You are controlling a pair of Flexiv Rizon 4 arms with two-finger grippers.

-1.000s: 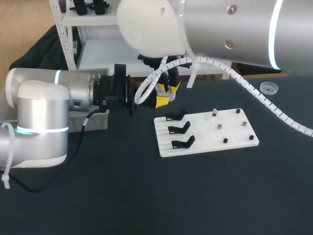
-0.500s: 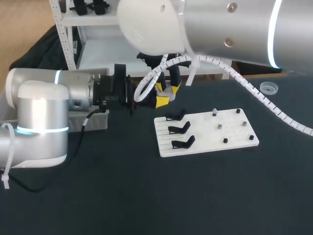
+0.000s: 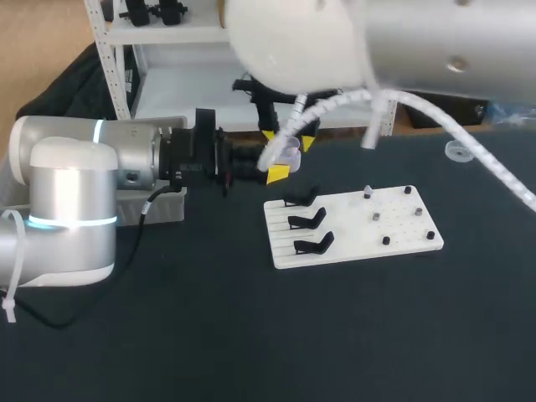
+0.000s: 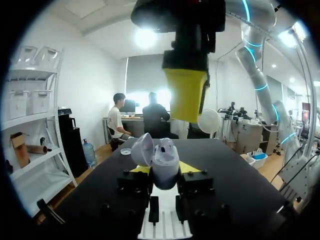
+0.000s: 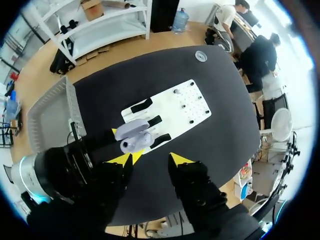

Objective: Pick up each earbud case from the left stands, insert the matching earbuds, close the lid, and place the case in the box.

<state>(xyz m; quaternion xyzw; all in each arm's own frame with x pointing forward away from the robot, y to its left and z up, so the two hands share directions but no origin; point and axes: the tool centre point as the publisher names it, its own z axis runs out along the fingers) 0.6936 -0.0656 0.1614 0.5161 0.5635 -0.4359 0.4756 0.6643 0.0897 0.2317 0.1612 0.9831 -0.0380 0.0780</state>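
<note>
A pale lilac earbud case (image 4: 164,161) with its lid open sits upright between the yellow tips of my left gripper (image 4: 162,170), which is shut on it. In the head view the earbud case (image 3: 287,156) hangs above the table behind the white board (image 3: 394,241). My right gripper (image 3: 288,139) hovers just above it, open and holding nothing. The right wrist view looks down past my open right gripper (image 5: 150,159) onto the case (image 5: 134,135). Three black stands (image 3: 306,220) on the board's left side are bare. Small earbuds and pegs (image 3: 367,192) stand on its right side.
A grey box (image 5: 50,112) lies on the table to the left, mostly behind my left arm (image 3: 100,167) in the head view. A small clear round cap (image 3: 460,151) rests near the table's far right edge.
My right gripper has opened, risen off the case and shifted slightly right. The left gripper still holds the case in the same place.
</note>
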